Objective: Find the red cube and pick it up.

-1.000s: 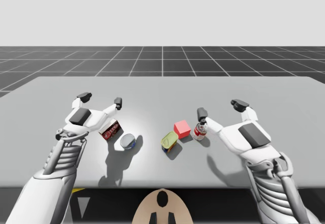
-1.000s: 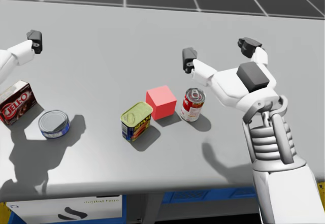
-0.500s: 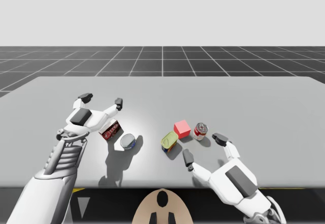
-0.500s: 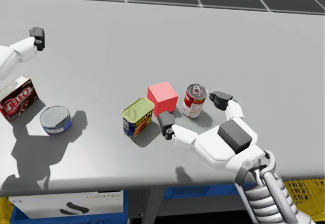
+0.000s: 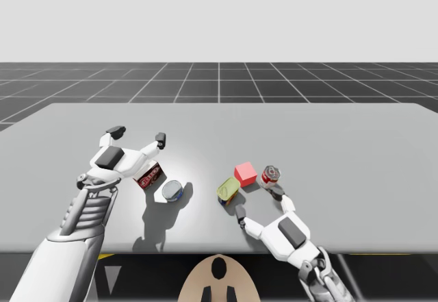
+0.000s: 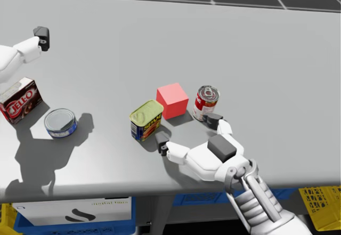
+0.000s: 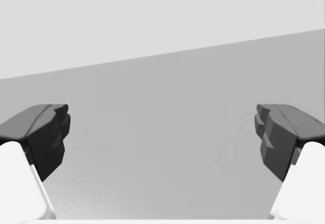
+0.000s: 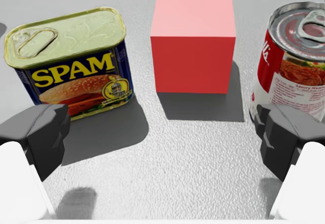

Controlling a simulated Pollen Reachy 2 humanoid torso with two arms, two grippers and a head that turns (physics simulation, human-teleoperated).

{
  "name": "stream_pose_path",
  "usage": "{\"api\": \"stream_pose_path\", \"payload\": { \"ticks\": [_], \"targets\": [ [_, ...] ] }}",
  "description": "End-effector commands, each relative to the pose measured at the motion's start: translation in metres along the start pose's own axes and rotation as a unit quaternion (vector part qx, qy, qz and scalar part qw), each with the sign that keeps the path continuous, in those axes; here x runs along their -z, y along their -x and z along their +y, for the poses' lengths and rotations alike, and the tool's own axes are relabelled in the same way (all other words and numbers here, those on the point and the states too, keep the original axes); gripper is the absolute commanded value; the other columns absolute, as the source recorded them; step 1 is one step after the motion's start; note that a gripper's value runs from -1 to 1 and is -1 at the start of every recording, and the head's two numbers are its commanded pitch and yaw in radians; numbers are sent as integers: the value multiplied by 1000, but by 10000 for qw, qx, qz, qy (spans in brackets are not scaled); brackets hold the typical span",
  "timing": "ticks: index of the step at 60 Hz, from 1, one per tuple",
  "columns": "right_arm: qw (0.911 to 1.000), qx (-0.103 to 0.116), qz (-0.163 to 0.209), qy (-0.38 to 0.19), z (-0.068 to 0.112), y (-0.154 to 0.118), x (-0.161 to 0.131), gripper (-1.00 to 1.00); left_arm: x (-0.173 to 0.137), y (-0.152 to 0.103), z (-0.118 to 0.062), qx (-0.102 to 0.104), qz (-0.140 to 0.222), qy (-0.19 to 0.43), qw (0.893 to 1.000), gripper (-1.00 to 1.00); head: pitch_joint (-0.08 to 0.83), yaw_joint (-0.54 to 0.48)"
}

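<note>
The red cube [image 5: 246,174] [image 6: 172,100] stands on the grey table between a blue rectangular tin with a yellow-green lid [image 5: 228,190] [image 6: 145,119] and a red-and-white round can [image 5: 269,176] [image 6: 206,102]. My right gripper [image 5: 259,203] [image 6: 187,134] is open, low over the table on the near side of the cube. In the right wrist view the red cube [image 8: 193,41] lies straight ahead of my right gripper [image 8: 162,137], a short way beyond its fingertips, with the tin [image 8: 71,61] and the can [image 8: 294,61] to either side. My left gripper [image 5: 138,134] [image 7: 162,137] is open over bare table.
A dark red box [image 5: 149,176] [image 6: 18,107] and a short blue round tin [image 5: 172,191] [image 6: 60,123] sit under my left arm. The table's front edge [image 6: 106,195] runs just behind my right wrist. A yellow crate [image 6: 319,203] stands below the table.
My right arm has swung from beyond the round can to the near side of the cube and come down low, its gripper still open. My head has turned slightly. The left arm is still.
</note>
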Motion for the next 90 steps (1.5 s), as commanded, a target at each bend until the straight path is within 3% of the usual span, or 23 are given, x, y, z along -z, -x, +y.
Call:
{"api": "stream_pose_path", "payload": {
  "ticks": [1,36,83,90],
  "targets": [
    [9997,191,121,124,1,3,22,-1000,0,0,0,-4,-4,2,10000,-1000,703,-146],
    [9986,-69,389,358,-8,-1,65,-1000,-1,-1,0,-15,2,6,10000,-1000,707,-146],
    [9977,50,680,41,0,-6,109,-1000,0,-2,0,-4,-7,19,10000,-1000,702,-141],
    [9977,-12,676,-54,0,-5,111,-1000,0,-2,0,-4,-7,19,10000,-1000,700,-141]
  ]
}}
